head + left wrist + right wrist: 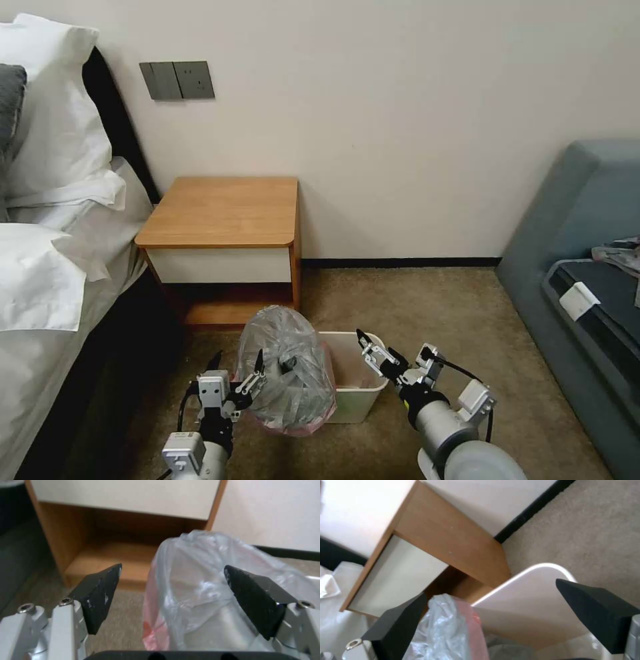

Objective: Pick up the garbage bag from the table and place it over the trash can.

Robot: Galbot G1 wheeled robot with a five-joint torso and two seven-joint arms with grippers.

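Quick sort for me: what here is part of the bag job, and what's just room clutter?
Job: bag, draped over the left side of the bin; nightstand, its top bare; left gripper beside the bag, jaws open; right gripper over the bin's right rim, jaws open.

Clutter: bed, sofa, wall switches.

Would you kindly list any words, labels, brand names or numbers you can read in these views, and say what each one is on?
None can be read. The garbage bag, the trash can, the table and the grey wall switch plate carry no visible print. The white tag on the sofa looks blank.
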